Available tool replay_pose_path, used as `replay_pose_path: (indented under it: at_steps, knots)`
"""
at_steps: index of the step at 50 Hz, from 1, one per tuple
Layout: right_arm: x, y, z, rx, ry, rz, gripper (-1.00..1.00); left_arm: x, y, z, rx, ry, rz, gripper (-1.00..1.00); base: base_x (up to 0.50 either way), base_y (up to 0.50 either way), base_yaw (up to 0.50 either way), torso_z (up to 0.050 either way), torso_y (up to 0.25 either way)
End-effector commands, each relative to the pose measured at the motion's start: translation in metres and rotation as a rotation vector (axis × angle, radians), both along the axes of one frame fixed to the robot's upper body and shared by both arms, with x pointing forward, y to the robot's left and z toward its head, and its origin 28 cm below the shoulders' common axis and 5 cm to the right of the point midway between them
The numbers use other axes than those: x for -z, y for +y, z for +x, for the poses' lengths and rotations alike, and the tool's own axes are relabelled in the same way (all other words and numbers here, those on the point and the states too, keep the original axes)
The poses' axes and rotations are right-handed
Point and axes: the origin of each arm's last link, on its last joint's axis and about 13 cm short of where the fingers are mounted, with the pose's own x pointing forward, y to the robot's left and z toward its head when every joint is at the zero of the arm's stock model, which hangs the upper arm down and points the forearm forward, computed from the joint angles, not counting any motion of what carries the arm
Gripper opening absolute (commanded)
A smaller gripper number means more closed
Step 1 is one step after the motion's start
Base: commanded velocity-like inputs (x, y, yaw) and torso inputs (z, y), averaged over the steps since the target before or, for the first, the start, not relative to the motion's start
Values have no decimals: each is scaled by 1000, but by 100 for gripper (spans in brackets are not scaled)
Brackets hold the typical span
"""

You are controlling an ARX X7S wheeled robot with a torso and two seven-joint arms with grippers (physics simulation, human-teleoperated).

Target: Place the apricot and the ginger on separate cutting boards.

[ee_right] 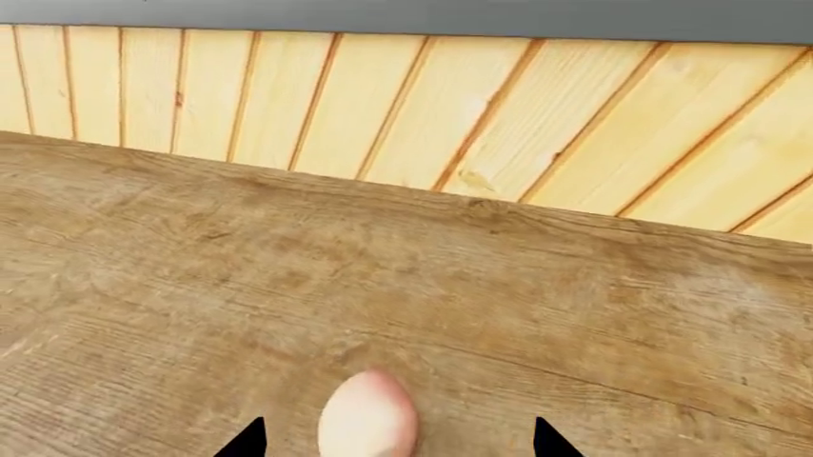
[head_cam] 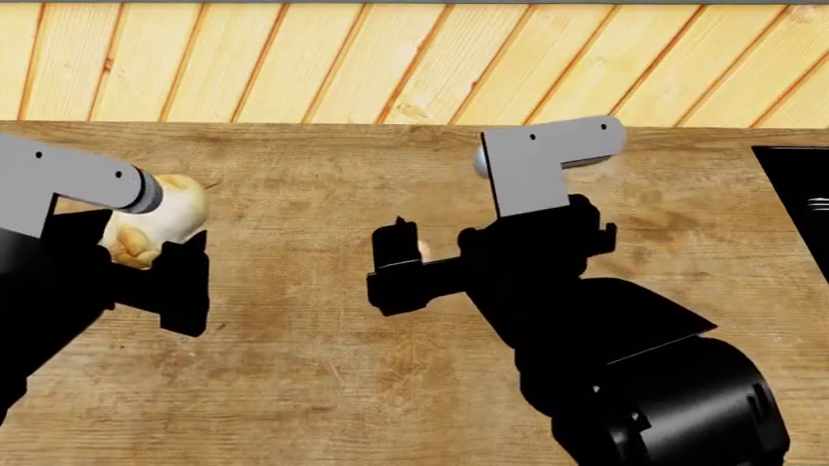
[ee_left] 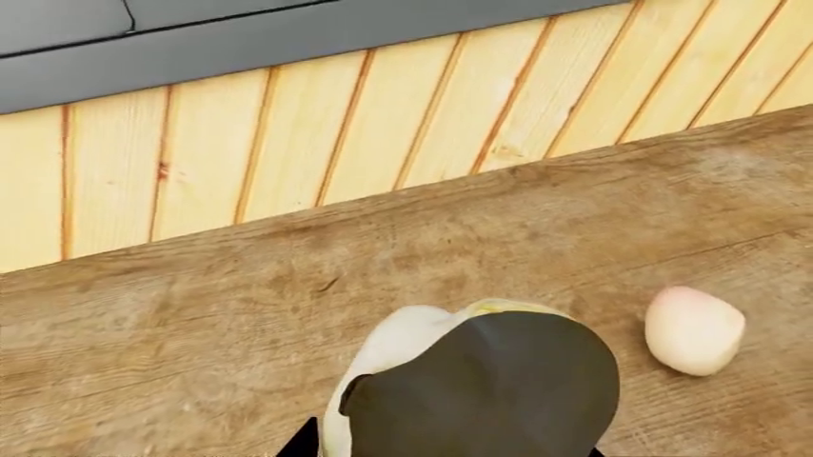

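Note:
The ginger [ee_left: 396, 345] is a lumpy whitish root held above the wooden counter. A dark rounded shape hides most of it in the left wrist view. It also shows in the head view [head_cam: 158, 221] at the left. My left gripper [ee_left: 451, 447] is closed on the ginger. The apricot [ee_right: 368, 419], smooth and cream with a pink blush, lies between the tips of my open right gripper [ee_right: 396, 446]. In the head view only a sliver of the apricot [head_cam: 422, 250] shows by the right gripper [head_cam: 396, 258]. It also shows in the left wrist view [ee_left: 692, 329]. Both cutting boards are out of view.
The wooden counter [head_cam: 311, 388] runs back to a pale plank wall [head_cam: 414, 58]. A black flat object [head_cam: 801, 199] sits at the counter's right edge. My right arm [head_cam: 609, 340] fills the lower right of the head view.

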Motion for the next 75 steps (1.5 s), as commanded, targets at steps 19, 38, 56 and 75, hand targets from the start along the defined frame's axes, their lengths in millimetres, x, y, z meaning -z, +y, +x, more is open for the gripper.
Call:
replay_pose_path:
  at_steps: [19, 38, 56, 75]
  knots:
    - [22, 27, 48, -94, 140, -45, 100, 13, -24, 33, 20, -10, -47, -100, 0, 0, 0, 0, 0]
    - [36, 30, 50, -116, 179, -75, 100, 36, -19, 49, 22, 1, -46, -100, 0, 0, 0, 0, 0]
    - [32, 33, 58, -129, 171, -116, -100, 55, -11, 34, 16, 10, -50, -100, 0, 0, 0, 0, 1]
    - [-5, 15, 35, -81, 7, -84, -100, 9, 13, -22, 27, -8, -50, -100, 0, 0, 0, 0, 0]
